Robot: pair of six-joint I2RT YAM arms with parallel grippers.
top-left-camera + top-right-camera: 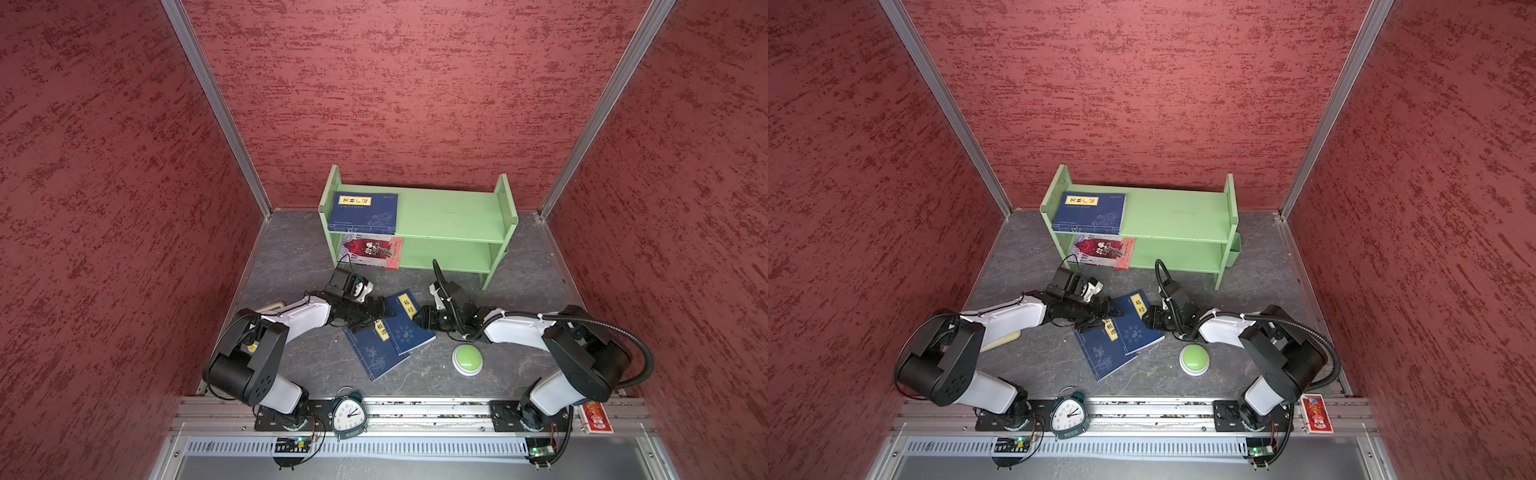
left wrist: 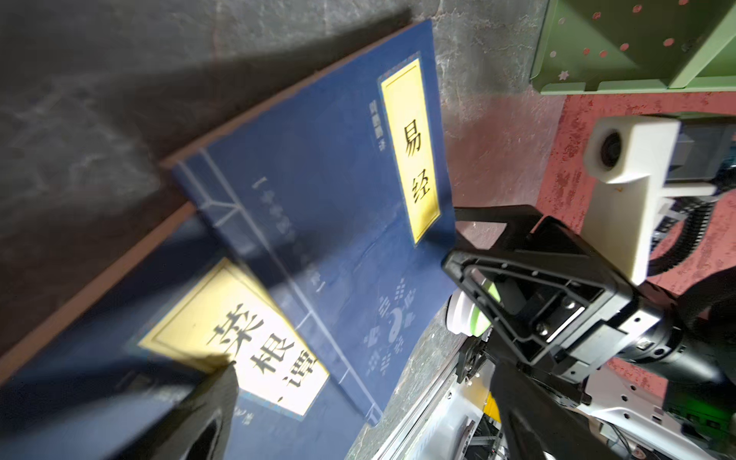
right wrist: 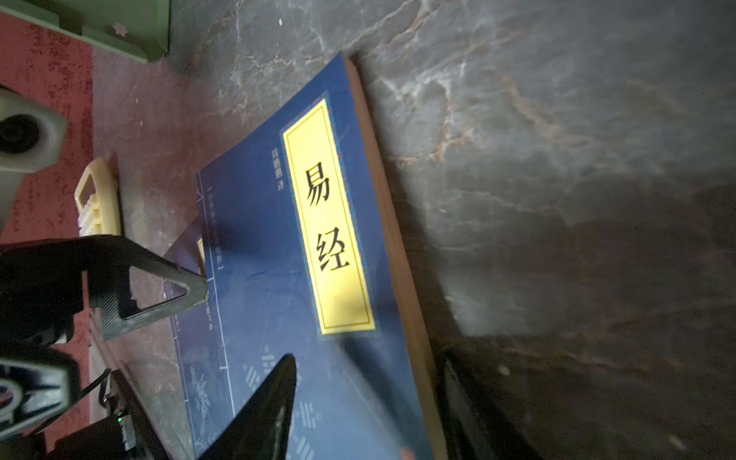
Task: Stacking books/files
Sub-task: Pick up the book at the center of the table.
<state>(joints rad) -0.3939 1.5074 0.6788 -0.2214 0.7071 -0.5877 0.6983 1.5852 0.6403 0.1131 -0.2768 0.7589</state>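
Lying flat in the middle of the bench (image 1: 299, 365) are two navy paperbacks, overlapped: the 易经 book (image 1: 407, 332) rests partly on the 菜根谭 book (image 1: 374, 357), which reaches nearer and further left. The left pincer (image 1: 383, 309) stands wide open at the far left edge of the pair, holding nothing. In the right wrist view one of its fingers (image 3: 159, 269) meets the 易经 book's left edge. The right pincer (image 1: 419, 314) is at that book's right edge, jaws about half apart, with one finger (image 3: 267, 414) over the cover and the other beside the page edge. Whether they press the book I cannot tell. On the green shelf (image 1: 449, 216) at the far side, a third navy book (image 1: 363, 212) lies at the left end of the top board, and a red-and-white book (image 1: 372, 251) lies on the lower board below it.
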